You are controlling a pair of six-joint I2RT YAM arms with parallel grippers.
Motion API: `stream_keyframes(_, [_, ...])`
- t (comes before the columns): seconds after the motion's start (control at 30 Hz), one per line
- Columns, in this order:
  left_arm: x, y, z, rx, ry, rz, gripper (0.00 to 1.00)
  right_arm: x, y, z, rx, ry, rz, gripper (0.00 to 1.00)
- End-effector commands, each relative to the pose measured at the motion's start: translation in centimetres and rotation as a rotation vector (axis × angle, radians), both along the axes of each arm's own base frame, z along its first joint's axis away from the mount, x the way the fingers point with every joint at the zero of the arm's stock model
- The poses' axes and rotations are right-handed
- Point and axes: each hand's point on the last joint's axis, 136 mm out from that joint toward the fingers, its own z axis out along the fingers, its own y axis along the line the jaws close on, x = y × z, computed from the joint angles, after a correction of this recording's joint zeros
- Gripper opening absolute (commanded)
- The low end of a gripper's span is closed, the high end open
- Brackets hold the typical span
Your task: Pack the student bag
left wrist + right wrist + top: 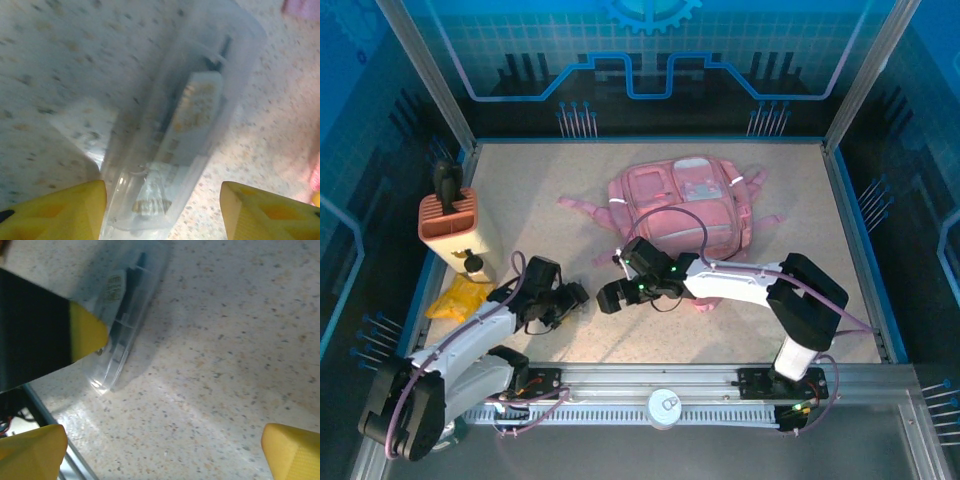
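The student bag (680, 205), a pink backpack, lies flat at the middle back of the table, and a corner of it shows in the left wrist view (301, 7). A clear plastic packet (187, 125) with a dark pen-like item and a printed card inside lies on the table. My left gripper (162, 212) straddles its near end. The jaws are open, with the left finger against the packet's side and the right finger well clear. My right gripper (162, 450) hangs open over bare table just right of the packet (125, 325), facing the left gripper (570, 295).
An orange ribbed box (448, 220) with a dark item standing in it sits at the far left. In front of it is a yellow object (458, 298). The table's metal front rail (660, 385) runs close in front of both grippers.
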Motion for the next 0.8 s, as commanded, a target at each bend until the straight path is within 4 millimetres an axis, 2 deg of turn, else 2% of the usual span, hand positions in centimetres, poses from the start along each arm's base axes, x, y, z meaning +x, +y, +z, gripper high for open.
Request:
stream_keyframes(0.0, [0.3,-3.4,1.6,-0.145,-0.039,-0.057,0.62,0.7,-1.2,-0.4,-0.065,-0.016,-0.053,1.00])
stream_keyframes(0.07, [0.5,-4.6,2.1,-0.210,-0.046,-0.062,0.60,0.8,-1.8,-0.6,-0.112,-0.014,-0.061,1.00])
stream_keyframes(0.13, [0.7,-4.3,2.5,-0.194,-0.061,-0.056,0.59,0.8,-2.2,-0.8,-0.144,-0.013,-0.058,1.00])
stream_keyframes(0.23, [0.5,-1.3,2.6,-0.040,-0.062,-0.011,0.57,0.3,-1.7,-0.7,-0.124,-0.030,-0.029,1.00])
stream_keyframes(0.47, [0.2,5.1,4.9,0.218,-0.134,0.110,0.57,-1.2,1.1,-1.7,-0.209,-0.096,0.109,0.97])
stream_keyframes(0.67, [0.7,6.7,6.4,0.277,-0.184,0.140,0.65,-1.9,4.0,-2.6,-0.268,-0.150,0.205,0.89])
stream_keyframes(0.77, [0.5,7.7,6.8,0.329,-0.179,0.163,0.65,-1.9,4.7,-3.1,-0.331,-0.196,0.232,0.86])
